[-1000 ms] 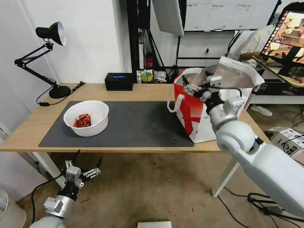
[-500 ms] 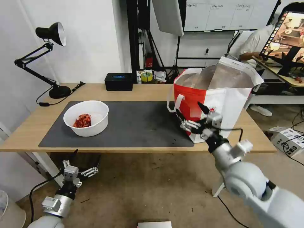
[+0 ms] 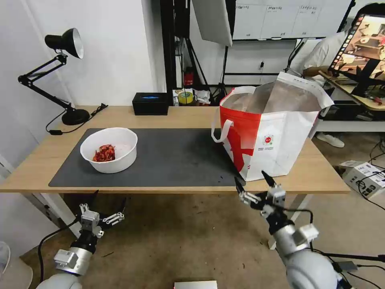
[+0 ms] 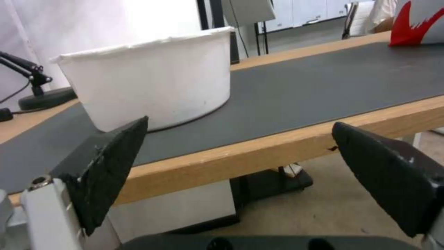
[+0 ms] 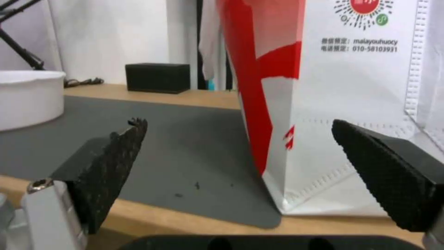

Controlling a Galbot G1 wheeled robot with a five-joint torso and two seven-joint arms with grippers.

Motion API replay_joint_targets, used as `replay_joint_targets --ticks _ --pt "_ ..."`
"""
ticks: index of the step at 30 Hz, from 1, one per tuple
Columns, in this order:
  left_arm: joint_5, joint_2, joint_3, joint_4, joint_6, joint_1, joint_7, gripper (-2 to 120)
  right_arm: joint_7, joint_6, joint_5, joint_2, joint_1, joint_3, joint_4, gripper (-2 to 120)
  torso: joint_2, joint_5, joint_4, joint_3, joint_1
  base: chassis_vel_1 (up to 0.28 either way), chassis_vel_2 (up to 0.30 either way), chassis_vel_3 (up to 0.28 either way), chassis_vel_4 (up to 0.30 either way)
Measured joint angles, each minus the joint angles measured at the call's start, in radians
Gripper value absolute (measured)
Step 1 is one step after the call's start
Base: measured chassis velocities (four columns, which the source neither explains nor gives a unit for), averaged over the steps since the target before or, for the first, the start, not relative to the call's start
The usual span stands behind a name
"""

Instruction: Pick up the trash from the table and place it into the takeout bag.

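I am in a lab or studio workroom. Evidence: tripod stands [image 3: 188,60] and a softbox panel [image 3: 212,20] behind my table [image 3: 176,116], a whiteboard [image 3: 288,18] on the wall, loose cables [image 3: 341,257] across the carpeted floor, a monitor [image 3: 367,40] at a neighbouring desk.

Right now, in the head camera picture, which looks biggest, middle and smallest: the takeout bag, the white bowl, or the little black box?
1. The takeout bag looks biggest.
2. The white bowl looks middle-sized.
3. The black box looks smallest, but it sits farther back, so its true size is less sure.
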Motion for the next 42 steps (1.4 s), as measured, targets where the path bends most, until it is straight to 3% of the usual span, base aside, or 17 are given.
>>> replay_joint_targets --ticks 35,42 --pt "0.015 -0.016 -0.009 -0.013 -0.018 0.030 0.003 100 0.055 -0.027 0.028 -0.005 -0.045 -0.031 0.009 100 0.000 0.0000 0.0001 0.000 0.000 0.000 0.000 0.000 0.000" --pt "-0.049 0.044 -0.064 -0.045 0.016 0.011 -0.012 100 0.056 -0.027 0.027 -0.005 -0.044 -0.030 0.010 100 0.000 0.0000 0.0001 0.000 0.000 0.000 0.000 0.000 0.000"
